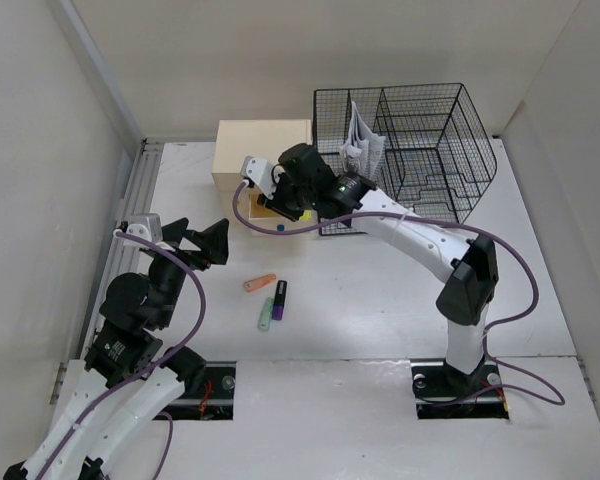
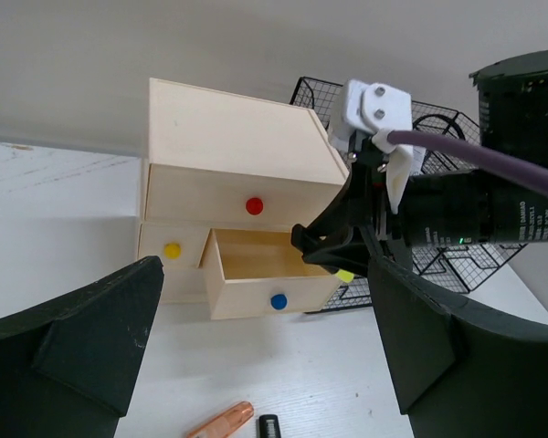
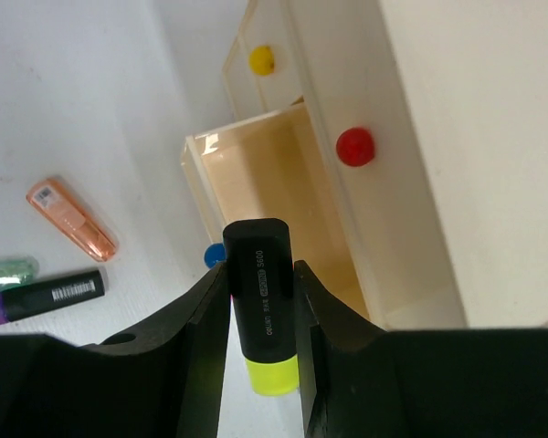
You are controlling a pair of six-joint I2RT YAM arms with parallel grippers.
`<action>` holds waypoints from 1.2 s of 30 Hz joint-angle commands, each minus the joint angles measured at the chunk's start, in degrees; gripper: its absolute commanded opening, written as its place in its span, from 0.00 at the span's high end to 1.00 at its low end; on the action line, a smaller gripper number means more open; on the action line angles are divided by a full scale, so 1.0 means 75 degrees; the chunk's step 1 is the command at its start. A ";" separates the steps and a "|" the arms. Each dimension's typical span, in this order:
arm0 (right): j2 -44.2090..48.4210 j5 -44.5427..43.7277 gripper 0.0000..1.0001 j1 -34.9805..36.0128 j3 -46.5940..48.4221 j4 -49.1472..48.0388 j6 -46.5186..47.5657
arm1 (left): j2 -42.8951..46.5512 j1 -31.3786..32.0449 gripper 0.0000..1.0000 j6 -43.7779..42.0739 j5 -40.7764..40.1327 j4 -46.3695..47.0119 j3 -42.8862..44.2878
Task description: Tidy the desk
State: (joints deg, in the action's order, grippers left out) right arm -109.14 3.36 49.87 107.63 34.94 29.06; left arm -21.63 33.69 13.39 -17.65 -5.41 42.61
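Two arms work over the bench (image 1: 380, 300), a flat white surface closed in by white walls, with a metal rail along its left edge. The right hand (image 1: 273, 208) is clamped on a highlighter (image 3: 263, 301), a finger pressed to each side of the black barrel and the yellow end towards the palm. It holds the highlighter at the open drawer (image 2: 256, 274) of a small cream drawer box (image 1: 262, 145) at the rear of the bench. Whether the tip is already inside the drawer cannot be told. The open drawer carries a blue knob (image 2: 279, 300). A closed drawer with a yellow knob (image 2: 172, 249) sits beside it, and one with a red knob (image 2: 254, 205) above. The left hand (image 1: 193, 236) hangs above the bench, left of the box and facing it, fingers wide apart with nothing between them. Three pens lie loose near the middle of the bench: an orange one (image 1: 260, 283), a green one (image 1: 265, 316) and a black and purple one (image 1: 279, 299), the last two just beside each other. A black wire rack (image 1: 420, 140) stands right of the box with a pale cloth (image 1: 363, 140) hanging in its left compartment.
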 commanded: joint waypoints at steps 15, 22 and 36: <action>-0.1056 0.0584 0.97 0.0007 0.0965 -0.0651 0.0872 | -0.0069 0.0031 0.07 0.0008 -0.0049 0.0346 -0.0045; -0.0976 0.0150 0.52 0.0007 0.0698 -0.0884 0.0872 | -0.0069 0.0031 0.07 0.0008 -0.0049 0.0346 -0.0045; 0.0351 0.4617 0.95 0.0007 -0.0511 0.0972 0.3473 | 0.0526 0.0031 0.07 0.0230 -0.0739 0.0346 -0.0114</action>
State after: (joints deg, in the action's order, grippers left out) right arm -107.61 17.93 49.82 104.99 33.26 40.32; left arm -20.80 33.69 14.06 -19.68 -5.45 42.48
